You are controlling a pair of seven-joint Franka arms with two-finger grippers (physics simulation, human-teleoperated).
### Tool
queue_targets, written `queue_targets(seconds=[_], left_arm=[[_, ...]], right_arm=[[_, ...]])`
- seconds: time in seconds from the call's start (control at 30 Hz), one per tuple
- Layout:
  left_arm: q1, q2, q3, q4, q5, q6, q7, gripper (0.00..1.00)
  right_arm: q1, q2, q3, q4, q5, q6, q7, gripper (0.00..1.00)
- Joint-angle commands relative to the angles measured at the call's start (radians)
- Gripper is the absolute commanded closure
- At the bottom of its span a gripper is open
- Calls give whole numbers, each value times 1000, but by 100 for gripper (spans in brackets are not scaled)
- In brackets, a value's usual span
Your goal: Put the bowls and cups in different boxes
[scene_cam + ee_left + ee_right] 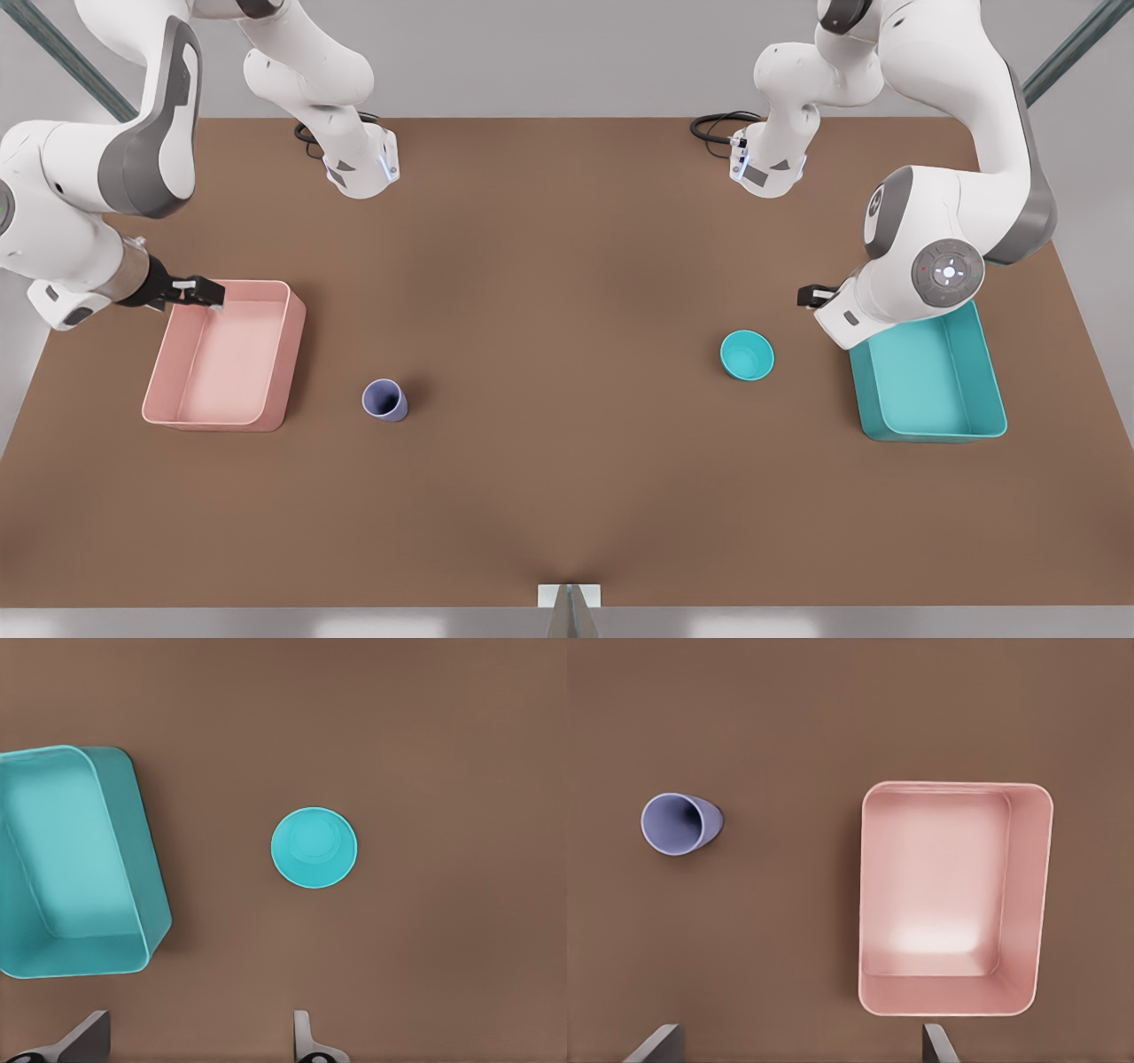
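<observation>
The left hand [808,295] hangs in the right half of the front view, above the worktop [567,496] just off the far corner of the teal box [930,377]. Its fingers [306,1041] are spread wide and hold nothing. In the left wrist view the teal bowl [314,848] sits upright on the bare worktop near the centre of the frame, apart from the teal box at the left edge. In the front view the bowl [747,354] lies just left of that box, not touching it.

The right hand [202,292] hovers at the left of the front view, over the far edge of the pink box [226,354]. Its fingers [937,1045] are also spread apart and grip nothing. The lavender cup [384,400] stands upright on the worktop just right of the pink box, near its front corner and clear of it. In the right wrist view the cup [679,824] appears at the left of the frame and the pink box [957,899] at the right.
</observation>
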Motion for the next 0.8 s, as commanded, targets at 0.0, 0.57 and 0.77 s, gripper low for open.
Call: queue_targets(seconds=[0.0,0.57,0.77], left_arm=[[0,-1,0,0,-1,0,-14,0],[104,320,58,-382,-395,687,570,0],[103,346,57,-400,-396,647,573,30]], right_arm=[[0,-2,0,-5,2,1,-5,0],[196,537,11,101,34,610,357,0],[218,388,11,-150,25,725,365,0]])
